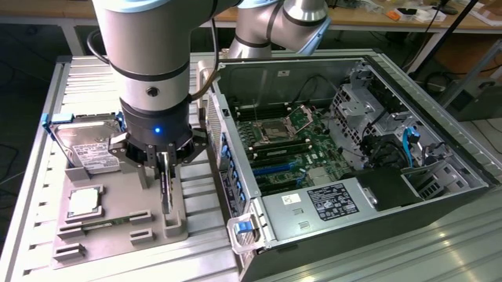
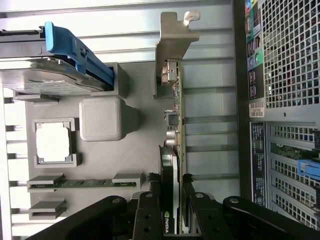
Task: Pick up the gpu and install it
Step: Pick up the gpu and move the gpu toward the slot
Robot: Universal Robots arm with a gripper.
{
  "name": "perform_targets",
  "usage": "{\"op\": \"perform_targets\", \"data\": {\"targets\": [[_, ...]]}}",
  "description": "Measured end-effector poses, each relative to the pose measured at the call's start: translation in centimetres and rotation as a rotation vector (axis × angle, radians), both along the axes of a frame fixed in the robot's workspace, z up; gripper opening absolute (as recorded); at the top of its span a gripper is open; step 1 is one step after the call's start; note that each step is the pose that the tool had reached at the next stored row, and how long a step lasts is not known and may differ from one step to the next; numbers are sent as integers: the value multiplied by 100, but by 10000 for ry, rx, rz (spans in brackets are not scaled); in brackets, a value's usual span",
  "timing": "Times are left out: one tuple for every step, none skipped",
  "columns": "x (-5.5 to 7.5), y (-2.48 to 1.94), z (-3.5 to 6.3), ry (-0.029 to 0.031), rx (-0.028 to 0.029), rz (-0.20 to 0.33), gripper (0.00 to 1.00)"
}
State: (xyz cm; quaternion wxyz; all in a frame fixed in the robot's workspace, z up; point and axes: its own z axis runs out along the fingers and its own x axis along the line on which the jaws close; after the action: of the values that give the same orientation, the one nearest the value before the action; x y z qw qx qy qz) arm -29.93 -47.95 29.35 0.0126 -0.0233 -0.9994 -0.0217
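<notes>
Wrist view: the gripper (image 2: 172, 194) straddles the gpu (image 2: 176, 115), its fingers apparently clamped on the card, which hangs on edge above the gray fixture (image 2: 135, 165), at the exterior view's left of the open computer case (image 1: 274, 73).

Arm (image 1: 149, 53): last grey link stands near vertical, wrist pointing straight down.
Elbow joint (image 1: 286, 23): folded behind, toward the exterior view's right.
Gripper (image 1: 164, 175): black, hanging plumb below the wrist.
Fingers (image 2: 149, 215): partly closed, one on either face of the gpu (image 2: 177, 115), apparently pressing on both.
</notes>
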Motion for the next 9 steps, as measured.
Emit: {"op": "perform_targets", "data": {"targets": [[0,0,3,-1,0,0,27],[0,0,5,-1,0,0,27],[0,0,8,0,0,0,27],[0,0,10,0,0,0,27],[0,0,33,0,0,0,27],[0,0,35,0,0,0,27],[0,0,36,0,-1,0,27],[0,0,38,0,-1,0,27],[0,0,41,1,-1,0,27]]}}
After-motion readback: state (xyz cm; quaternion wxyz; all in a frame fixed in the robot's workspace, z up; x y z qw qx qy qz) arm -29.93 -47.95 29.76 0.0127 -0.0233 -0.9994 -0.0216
